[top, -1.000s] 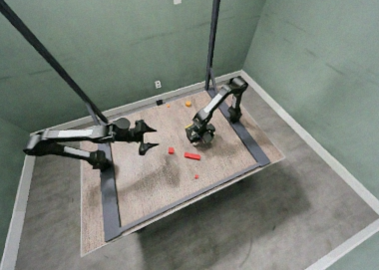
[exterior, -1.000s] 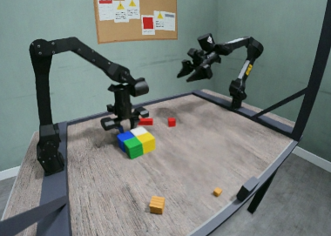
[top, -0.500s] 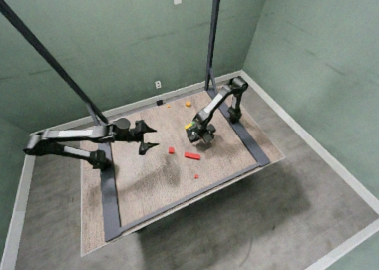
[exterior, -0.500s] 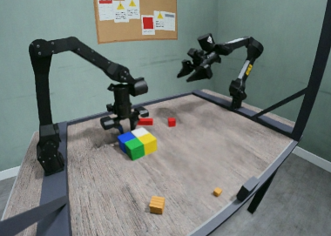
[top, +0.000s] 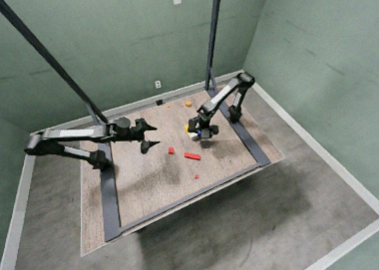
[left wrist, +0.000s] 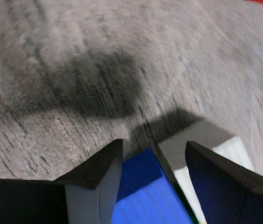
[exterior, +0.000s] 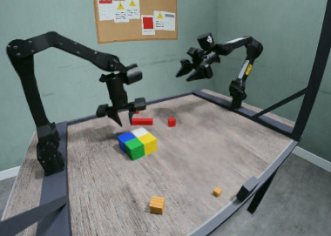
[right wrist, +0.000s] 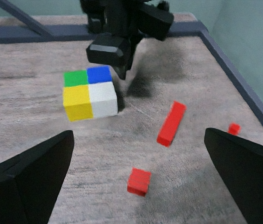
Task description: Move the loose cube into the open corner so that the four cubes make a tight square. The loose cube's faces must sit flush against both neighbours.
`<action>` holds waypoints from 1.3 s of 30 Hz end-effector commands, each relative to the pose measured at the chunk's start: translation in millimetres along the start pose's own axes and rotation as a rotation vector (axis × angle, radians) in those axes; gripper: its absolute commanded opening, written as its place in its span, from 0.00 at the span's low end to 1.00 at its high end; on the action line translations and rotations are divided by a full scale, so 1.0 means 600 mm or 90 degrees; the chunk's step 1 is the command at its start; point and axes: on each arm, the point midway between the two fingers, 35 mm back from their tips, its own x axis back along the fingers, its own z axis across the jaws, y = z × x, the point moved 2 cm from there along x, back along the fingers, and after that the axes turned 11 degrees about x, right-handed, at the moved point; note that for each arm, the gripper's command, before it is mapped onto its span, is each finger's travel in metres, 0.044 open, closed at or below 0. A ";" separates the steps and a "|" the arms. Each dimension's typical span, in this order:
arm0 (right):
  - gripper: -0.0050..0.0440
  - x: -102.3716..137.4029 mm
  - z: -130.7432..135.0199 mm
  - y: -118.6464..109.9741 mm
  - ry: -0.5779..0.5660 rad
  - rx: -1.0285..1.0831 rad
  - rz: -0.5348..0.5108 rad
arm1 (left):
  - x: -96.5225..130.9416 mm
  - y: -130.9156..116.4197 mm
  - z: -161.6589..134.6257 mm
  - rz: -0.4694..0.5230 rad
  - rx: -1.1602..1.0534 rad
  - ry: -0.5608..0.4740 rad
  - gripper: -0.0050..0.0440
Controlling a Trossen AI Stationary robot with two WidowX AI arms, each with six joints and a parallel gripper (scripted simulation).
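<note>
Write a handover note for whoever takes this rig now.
Left gripper: open, empty, above the group.
Right gripper: open, empty, away from it.
Cubes: blue, white, green and yellow.
Done: all four corners filled.
Left: a narrow dark seam shows between blue and white; probably check it and nudge flush, then withdraw.
</note>
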 end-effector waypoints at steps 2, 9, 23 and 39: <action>0.92 0.004 0.007 0.046 0.021 0.022 -0.053 | 0.029 -0.022 -0.008 -0.007 -0.118 -0.047 0.46; 0.92 -0.004 0.026 0.073 0.064 0.046 -0.088 | 0.040 -0.090 -0.003 0.011 -0.359 -0.080 0.46; 0.92 -0.019 0.041 0.097 0.083 0.051 -0.100 | 0.000 -0.168 0.078 0.085 -0.650 0.051 0.46; 0.92 -0.040 0.052 0.100 0.083 0.048 -0.074 | -0.023 -0.170 0.080 0.085 -0.646 0.046 0.46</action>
